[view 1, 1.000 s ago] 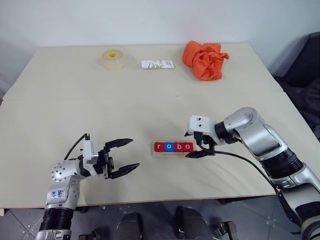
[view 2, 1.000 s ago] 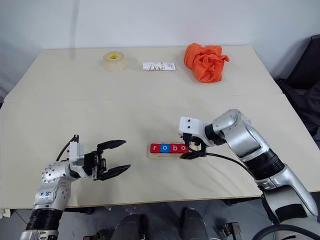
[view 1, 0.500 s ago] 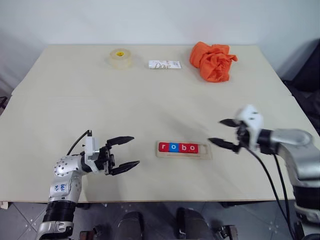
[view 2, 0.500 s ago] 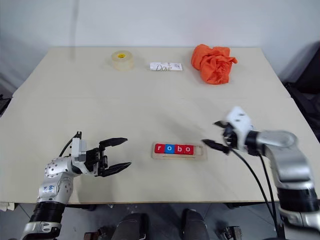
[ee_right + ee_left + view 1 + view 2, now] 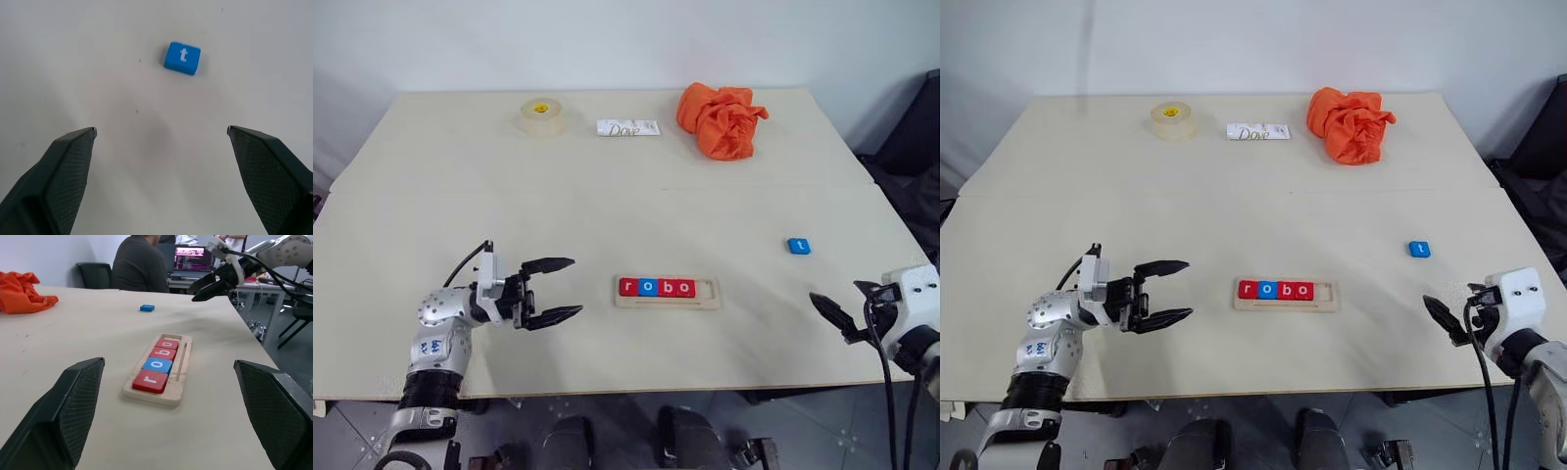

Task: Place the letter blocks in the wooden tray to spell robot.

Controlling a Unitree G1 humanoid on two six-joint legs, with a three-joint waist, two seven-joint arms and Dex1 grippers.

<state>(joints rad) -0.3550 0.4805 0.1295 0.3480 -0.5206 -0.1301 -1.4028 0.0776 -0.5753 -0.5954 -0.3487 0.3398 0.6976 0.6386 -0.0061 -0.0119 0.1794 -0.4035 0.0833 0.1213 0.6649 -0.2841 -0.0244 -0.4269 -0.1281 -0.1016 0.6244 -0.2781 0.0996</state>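
Right gripper has swung away from wooden tray, jaws spread.

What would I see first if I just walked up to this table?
Probably the orange cloth, bunched up at the far side of the table. Next, the tray near the front edge, where four blocks spell "robo" and the last slot is empty. The blue t block lies alone off to the right, just ahead of the open right gripper.
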